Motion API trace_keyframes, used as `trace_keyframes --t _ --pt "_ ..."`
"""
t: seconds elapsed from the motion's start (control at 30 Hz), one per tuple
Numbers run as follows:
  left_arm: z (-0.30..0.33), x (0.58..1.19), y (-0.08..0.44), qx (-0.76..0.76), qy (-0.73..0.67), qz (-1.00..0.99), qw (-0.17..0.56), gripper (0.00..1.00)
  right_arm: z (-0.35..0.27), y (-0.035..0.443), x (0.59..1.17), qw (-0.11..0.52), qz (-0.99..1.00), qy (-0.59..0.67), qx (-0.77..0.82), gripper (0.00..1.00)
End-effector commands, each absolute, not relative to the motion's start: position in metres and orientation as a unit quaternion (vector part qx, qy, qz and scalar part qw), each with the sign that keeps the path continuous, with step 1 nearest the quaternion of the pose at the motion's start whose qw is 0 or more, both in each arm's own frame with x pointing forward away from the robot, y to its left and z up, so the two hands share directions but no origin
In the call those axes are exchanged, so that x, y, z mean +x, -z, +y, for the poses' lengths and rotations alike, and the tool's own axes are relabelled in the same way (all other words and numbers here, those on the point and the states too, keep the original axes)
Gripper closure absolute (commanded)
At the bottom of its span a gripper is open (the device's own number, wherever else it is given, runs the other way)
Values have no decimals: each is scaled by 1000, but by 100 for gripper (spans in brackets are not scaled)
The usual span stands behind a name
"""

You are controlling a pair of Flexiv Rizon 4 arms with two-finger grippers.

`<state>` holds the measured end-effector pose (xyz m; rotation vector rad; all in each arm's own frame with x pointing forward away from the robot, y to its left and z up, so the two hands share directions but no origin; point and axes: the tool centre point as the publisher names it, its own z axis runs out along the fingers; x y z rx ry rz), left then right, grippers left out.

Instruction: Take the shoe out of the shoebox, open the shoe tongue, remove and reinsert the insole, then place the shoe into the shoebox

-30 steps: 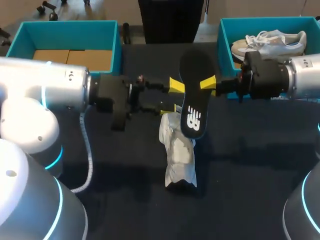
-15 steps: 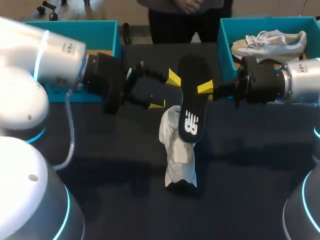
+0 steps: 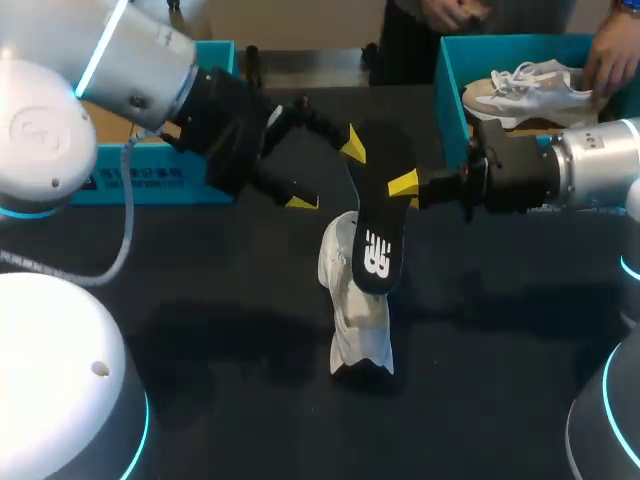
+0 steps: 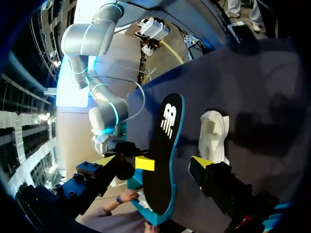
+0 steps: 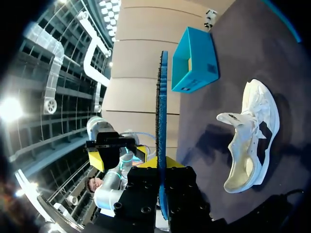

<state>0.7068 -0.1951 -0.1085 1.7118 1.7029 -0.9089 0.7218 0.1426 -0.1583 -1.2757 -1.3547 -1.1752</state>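
Head view had the shoe [image 3: 360, 330] out of its shoebox [image 3: 450, 80] and standing near the middle of the table [image 3: 200, 300]. The tongue looked pulled open, though that was hard to judge from above. The insole [image 3: 382, 200] was out too, pinched edge-on in the right claw [image 3: 398, 186], its lower end over the shoe. So removal was done; reinserting the insole and boxing the shoe were left. The left claw [image 3: 326, 173] stood spread wide beside the insole, gripping nothing. Against a second earlier, the left arm had swung up and twisted its claw steeper. The insole had dipped and leaned toward the shoe, and a hand [image 3: 608, 60] had come onto the shoebox at the table's far right corner.
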Motion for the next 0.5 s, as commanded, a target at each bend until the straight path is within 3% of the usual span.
trace_keyframes --t 0.03,0.5 --pt "-195 710 102 679 246 669 177 0 146 160 724 456 -552 471 -515 100" --pt "-195 710 102 679 246 669 177 0 155 166 729 455 -554 464 -520 100"
